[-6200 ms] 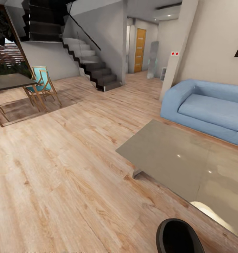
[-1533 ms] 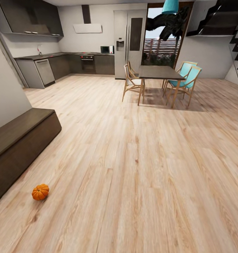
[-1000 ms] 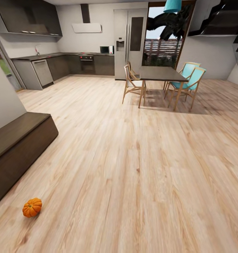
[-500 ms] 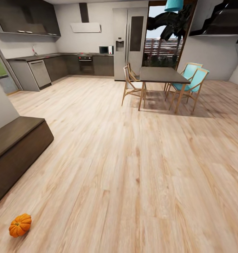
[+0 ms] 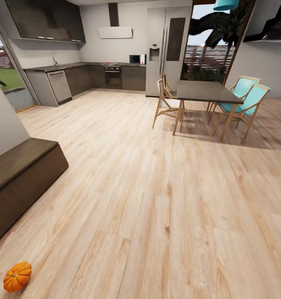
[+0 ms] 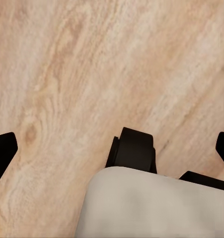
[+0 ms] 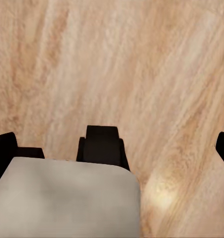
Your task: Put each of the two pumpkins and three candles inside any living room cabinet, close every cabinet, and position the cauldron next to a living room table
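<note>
Ahead of me pale wood plank flooring point(image 5: 157, 199) runs to a dark grey kitchen run point(image 5: 94, 77), a tall grey fridge point(image 5: 167, 50) and a dark-topped dining table point(image 5: 206, 91) with turquoise-seated wooden chairs point(image 5: 246, 101).

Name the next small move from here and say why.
Probably turn the base left and roll toward the pumpkin. It lies on the wood floor at the head view's lower-left corner, just this side of the closed dark cabinet, and both wrist views look down at bare floor, so neither tool is near it yet.
</note>
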Tool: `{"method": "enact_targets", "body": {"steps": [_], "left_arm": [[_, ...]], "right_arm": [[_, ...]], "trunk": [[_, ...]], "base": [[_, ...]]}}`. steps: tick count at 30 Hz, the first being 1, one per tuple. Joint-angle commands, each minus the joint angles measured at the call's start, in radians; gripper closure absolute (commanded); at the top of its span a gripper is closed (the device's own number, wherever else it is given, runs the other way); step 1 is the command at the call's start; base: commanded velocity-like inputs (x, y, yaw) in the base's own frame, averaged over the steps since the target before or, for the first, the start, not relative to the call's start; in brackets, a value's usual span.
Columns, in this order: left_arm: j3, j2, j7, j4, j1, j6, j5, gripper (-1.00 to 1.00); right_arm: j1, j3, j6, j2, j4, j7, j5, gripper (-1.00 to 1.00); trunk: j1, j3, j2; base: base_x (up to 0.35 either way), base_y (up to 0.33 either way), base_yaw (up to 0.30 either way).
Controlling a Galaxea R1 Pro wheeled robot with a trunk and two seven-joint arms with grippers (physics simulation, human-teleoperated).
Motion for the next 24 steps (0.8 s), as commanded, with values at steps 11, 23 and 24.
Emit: {"method": "enact_targets", "body": {"steps": [11,23,24], "left_arm": [[0.000,0.000,0.000,0.000,0.000,0.000,0.000,-1.00],[0.000,0.000,0.001,0.000,0.000,0.000,0.000,-1.00],[0.000,0.000,0.001,0.000,0.000,0.000,0.000,-1.00]], "right_arm": [[0.000,0.000,0.000,0.000,0.000,0.000,-0.001,-1.00],[0.000,0.000,-0.034,-0.001,0.001,0.000,-0.004,-1.00],[0.000,0.000,-0.034,-0.001,0.001,0.000,-0.004,-1.00]], "trunk": [[0.000,0.000,0.000],[0.000,0.000,0.000],[0.000,0.000,0.000]], "base": [[0.328,-0.140,0.281],[0.327,-0.140,0.282],[0.327,-0.140,0.282]]}}
